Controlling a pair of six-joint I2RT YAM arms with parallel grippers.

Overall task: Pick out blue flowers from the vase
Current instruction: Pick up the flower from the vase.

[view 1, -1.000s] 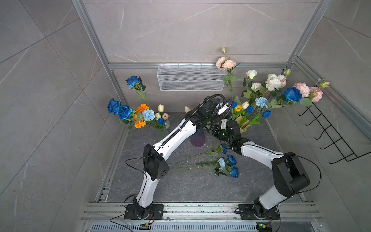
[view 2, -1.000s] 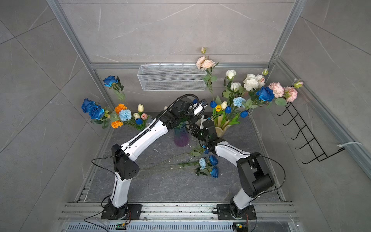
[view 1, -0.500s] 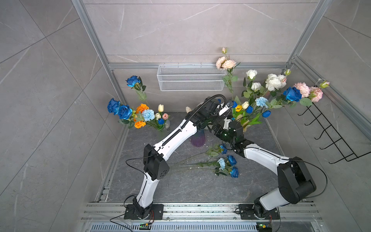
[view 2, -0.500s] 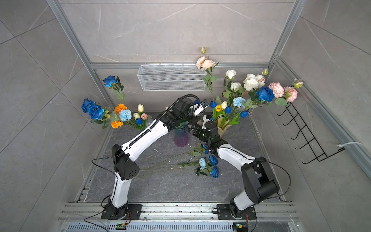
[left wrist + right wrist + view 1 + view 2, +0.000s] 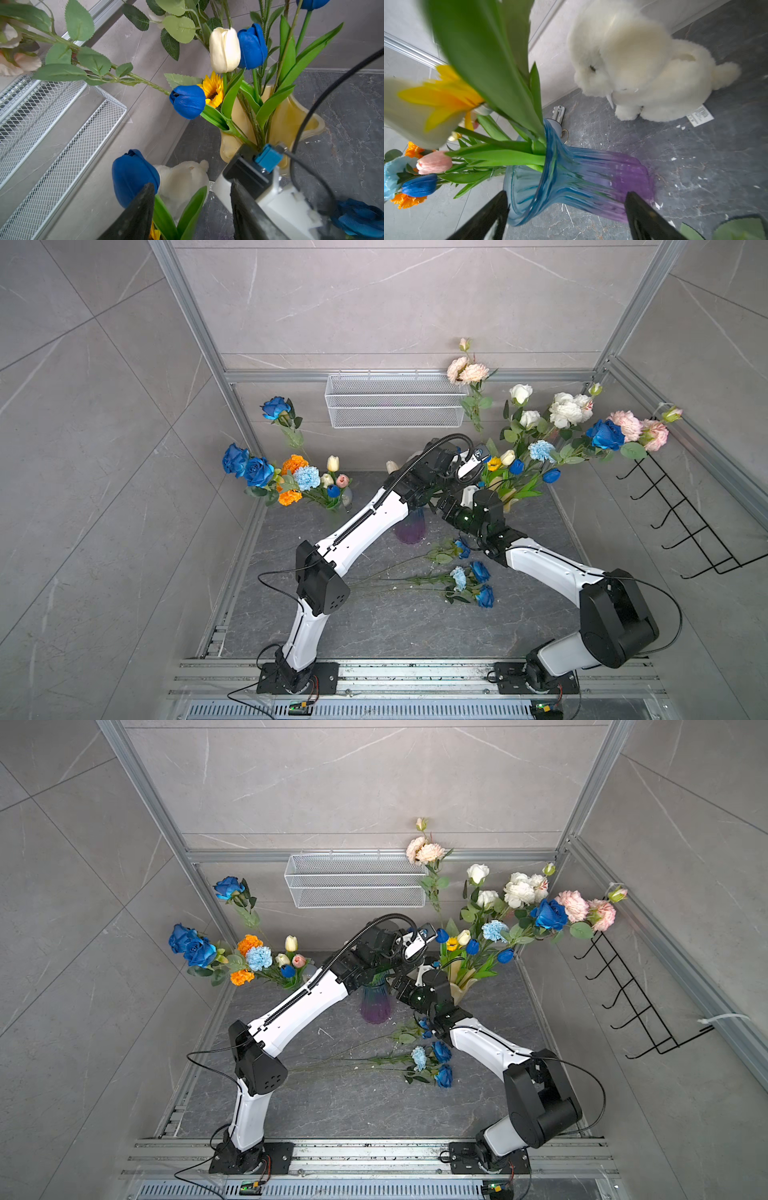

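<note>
Well, the left gripper [image 5: 191, 185] hangs over the purple vase [image 5: 409, 529] with its fingers apart. The green leaves of a blue tulip [image 5: 135, 176] stand up in the gap, lying against one finger [image 5: 139, 214] and clear of the other. The tulip's head rises just past the fingertips.

The right gripper [image 5: 565, 192] is low at the same vase, its fingers spread wide in front of the glass; I cannot tell whether they press it. A white rabbit [image 5: 643, 72] sits behind the vase by the back wall.

Some blue flowers lie on the table [image 5: 374, 626] between the arms: a rose [image 5: 480, 571], a pale carnation [image 5: 459, 577], a second rose [image 5: 485, 596], and one bloom [image 5: 462, 548] half hidden beside the right arm.

Others stand in the yellow vase [image 5: 291, 120], among them two tulips [image 5: 188, 101], and two blue roses [image 5: 257, 470] top the bunch [image 5: 299, 485] by the left wall.
</note>
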